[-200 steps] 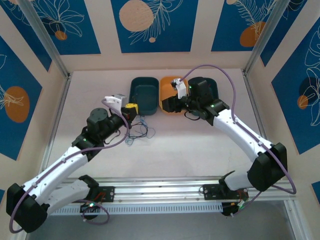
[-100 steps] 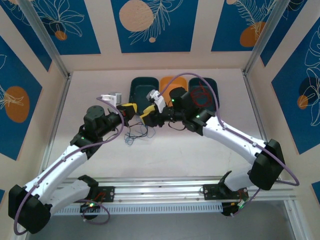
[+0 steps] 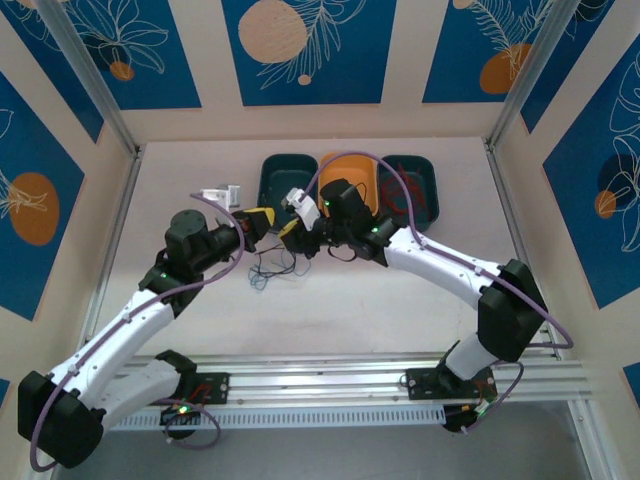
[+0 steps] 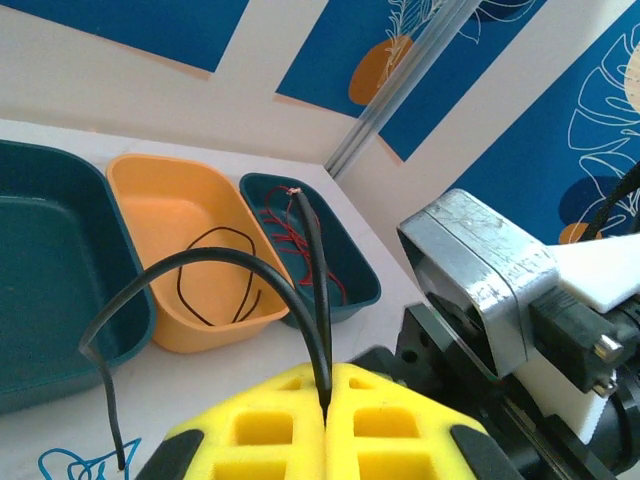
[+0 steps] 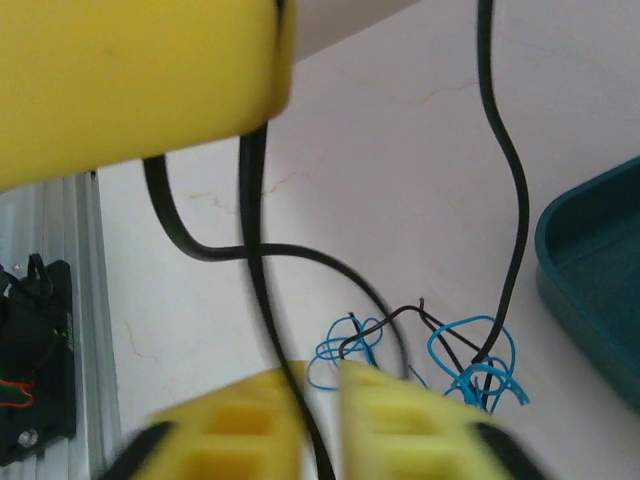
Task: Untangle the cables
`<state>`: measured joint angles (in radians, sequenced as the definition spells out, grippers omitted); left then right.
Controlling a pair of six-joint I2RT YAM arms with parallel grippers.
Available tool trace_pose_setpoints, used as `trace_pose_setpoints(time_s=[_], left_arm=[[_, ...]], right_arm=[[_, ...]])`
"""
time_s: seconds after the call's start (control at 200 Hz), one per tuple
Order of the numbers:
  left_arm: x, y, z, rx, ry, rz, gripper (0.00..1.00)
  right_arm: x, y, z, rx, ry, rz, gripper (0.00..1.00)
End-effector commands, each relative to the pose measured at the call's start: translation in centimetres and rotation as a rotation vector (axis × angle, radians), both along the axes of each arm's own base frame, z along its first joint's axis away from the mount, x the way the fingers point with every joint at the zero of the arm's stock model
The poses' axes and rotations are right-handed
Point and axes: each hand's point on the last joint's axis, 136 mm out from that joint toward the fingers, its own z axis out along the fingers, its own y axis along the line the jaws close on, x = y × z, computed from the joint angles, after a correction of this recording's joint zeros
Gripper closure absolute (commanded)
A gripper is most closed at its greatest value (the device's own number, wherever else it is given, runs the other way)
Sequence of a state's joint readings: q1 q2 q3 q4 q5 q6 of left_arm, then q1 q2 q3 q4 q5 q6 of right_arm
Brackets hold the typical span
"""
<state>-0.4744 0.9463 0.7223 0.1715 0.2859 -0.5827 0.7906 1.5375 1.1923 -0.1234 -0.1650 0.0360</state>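
The orange bin point(image 4: 130, 165) holds a black loop point(image 4: 213, 233), the teal bin point(image 4: 355, 290) beside it a red cable point(image 4: 295, 240); in front, left gripper point(image 4: 327, 400) pinches and right gripper point(image 5: 322, 385) is closing on the black cable point(image 4: 200, 255), not yet freed from the blue cable point(image 5: 470, 378).

A pale, matte bench point(image 3: 400, 300) carries three oblong plastic bins side by side at its far edge, dark teal point(image 3: 285, 180), orange point(image 3: 352, 168) and dark teal point(image 3: 431, 180), and nearer its middle a loose tangle of thin blue and black cables point(image 3: 272, 268).
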Motion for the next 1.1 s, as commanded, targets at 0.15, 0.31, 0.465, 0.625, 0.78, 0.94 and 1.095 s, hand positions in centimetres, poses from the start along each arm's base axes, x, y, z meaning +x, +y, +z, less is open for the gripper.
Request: trace_pose_setpoints(time_s=[0.15,0.31,0.465,0.625,0.78,0.94,1.095], left_arm=[[0.2,1.8,1.2,-0.028,-0.021,0.058,0.57],[-0.1,3.9,2.0,-0.024,-0.079,0.136,0.17],[-0.2,5.9,1.3,0.042,-0.072,0.23,0.0],[0.1,8.1,-1.0,0.055,-0.024,0.354,0.0],[0.4,7.4,-3.4,0.097,0.02,0.323,0.0],[0.7,3.7,-5.8,0.135,0.045,0.115,0.0],[1.1,0.9,-7.6,0.152,0.025,0.01,0.0]], right_arm=[[-1.1,-0.7,5.2,0.077,-0.081,0.008,1.0],[-2.1,-2.4,8.0,0.097,-0.122,-0.014,1.0],[-2.9,-3.9,11.5,0.133,-0.173,-0.051,1.0],[-4.0,-5.4,15.4,0.192,-0.243,-0.078,1.0],[-5.8,-6.5,18.7,0.27,-0.322,-0.061,1.0],[-6.3,-7.4,21.0,0.326,-0.361,-0.087,1.0],[-7.0,-7.6,23.0,0.378,-0.391,-0.072,1.0]])
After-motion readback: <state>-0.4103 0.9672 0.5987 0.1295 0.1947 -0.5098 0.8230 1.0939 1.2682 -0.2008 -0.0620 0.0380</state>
